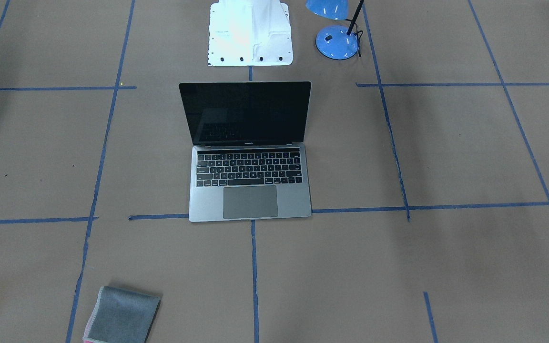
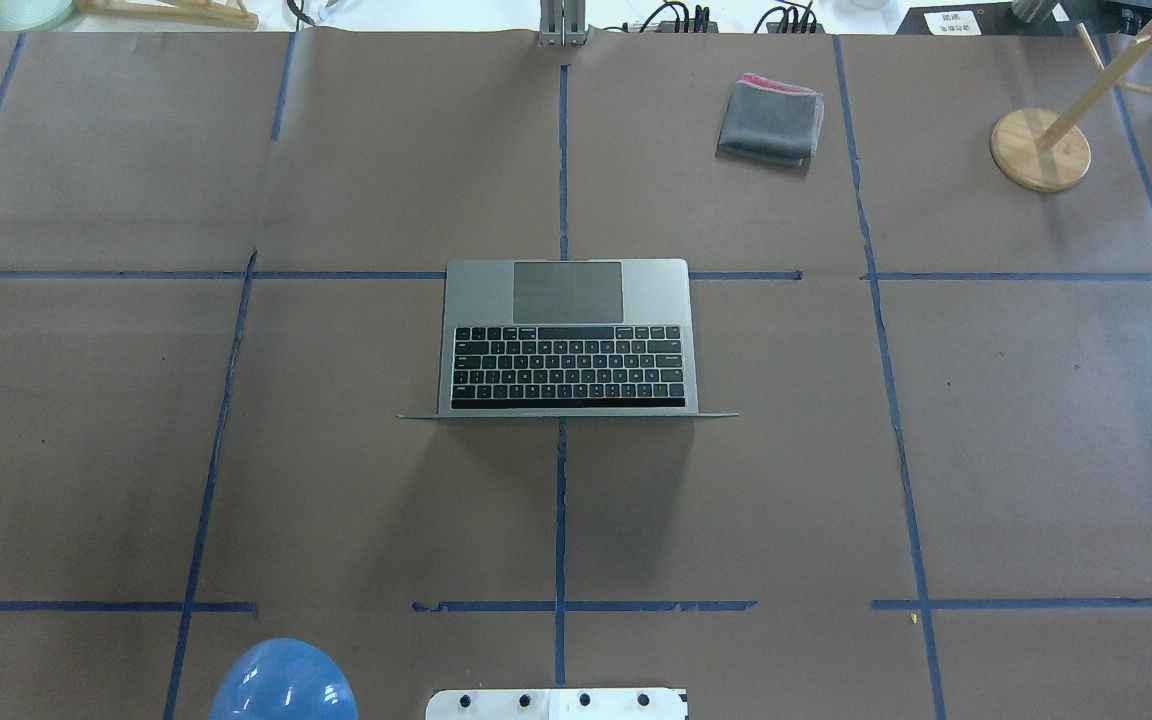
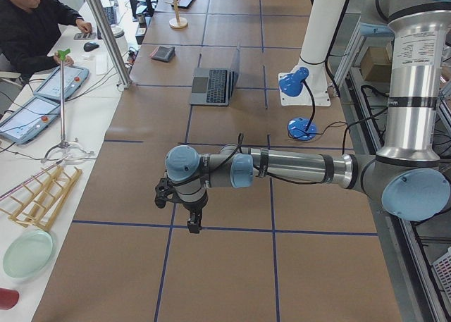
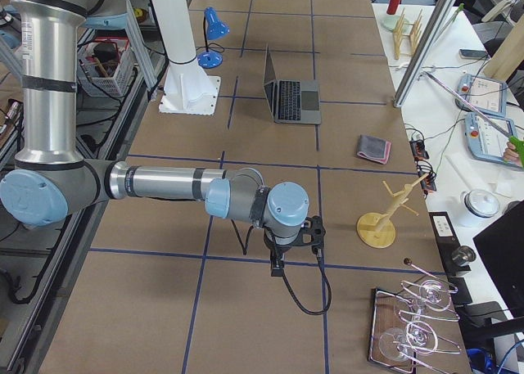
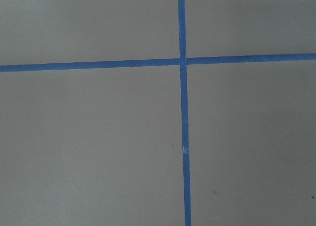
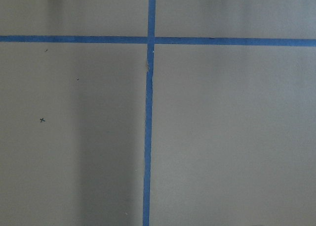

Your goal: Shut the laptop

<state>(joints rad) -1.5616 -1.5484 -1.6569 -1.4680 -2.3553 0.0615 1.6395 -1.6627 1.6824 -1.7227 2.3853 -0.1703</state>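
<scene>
The space-grey laptop (image 1: 250, 181) stands open in the middle of the table, its dark screen upright and its black keyboard and trackpad showing. It also shows in the overhead view (image 2: 568, 340), the exterior left view (image 3: 215, 84) and the exterior right view (image 4: 291, 96). My left gripper (image 3: 192, 227) shows only in the exterior left view, far from the laptop at the table's left end; I cannot tell if it is open or shut. My right gripper (image 4: 277, 268) shows only in the exterior right view, far off at the right end; I cannot tell its state either. Both wrist views show only brown paper and blue tape.
A blue desk lamp (image 1: 336, 40) stands beside the white robot base (image 1: 250, 33). A folded grey cloth (image 2: 771, 120) lies on the far side, right of the laptop. A wooden stand (image 2: 1041, 150) is at the far right. An operator (image 3: 35, 26) sits at the side bench.
</scene>
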